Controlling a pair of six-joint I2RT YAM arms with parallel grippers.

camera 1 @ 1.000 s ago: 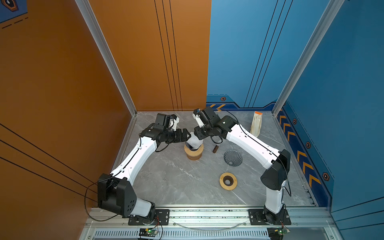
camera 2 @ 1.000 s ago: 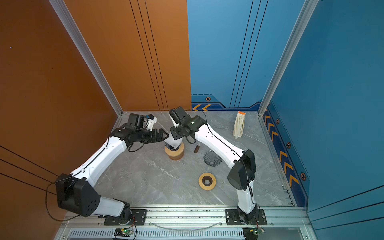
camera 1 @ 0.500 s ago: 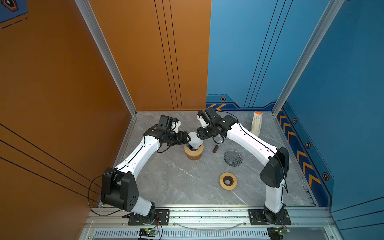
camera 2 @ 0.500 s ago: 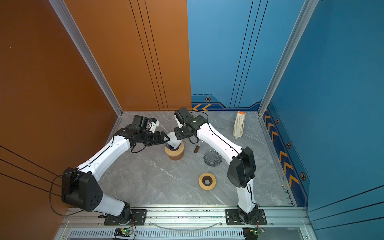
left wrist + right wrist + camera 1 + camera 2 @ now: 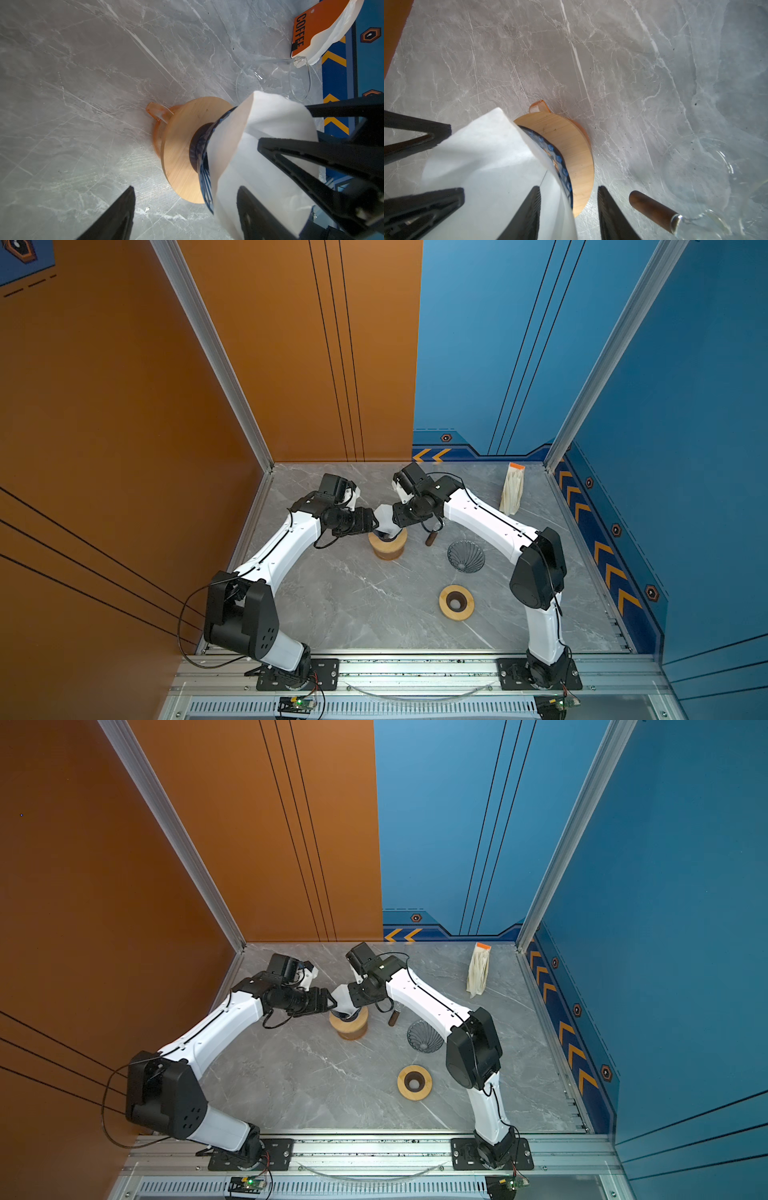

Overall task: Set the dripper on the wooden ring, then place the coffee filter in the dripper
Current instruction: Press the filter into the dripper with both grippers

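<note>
Left gripper [image 5: 377, 524] advanced; filter [image 5: 270, 124] sits in dripper [image 5: 200, 145]

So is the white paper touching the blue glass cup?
Touching. The left wrist view shows the paper filter tucked inside the blue dripper, lying against its rim with no gap.

Grey marble table [image 5: 353, 605]. Directly on it: amber cup [image 5: 387, 552], centre toward 10 o'clock; spare glass dripper [image 5: 465, 556], 3 o'clock; wooden ring [image 5: 456, 602], 4–5 o'clock; filter pack [image 5: 513, 489], 2 o'clock.

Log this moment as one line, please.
coffee filter: in dripper | left gripper: open, at its rim | right gripper: open, at its rim
</note>
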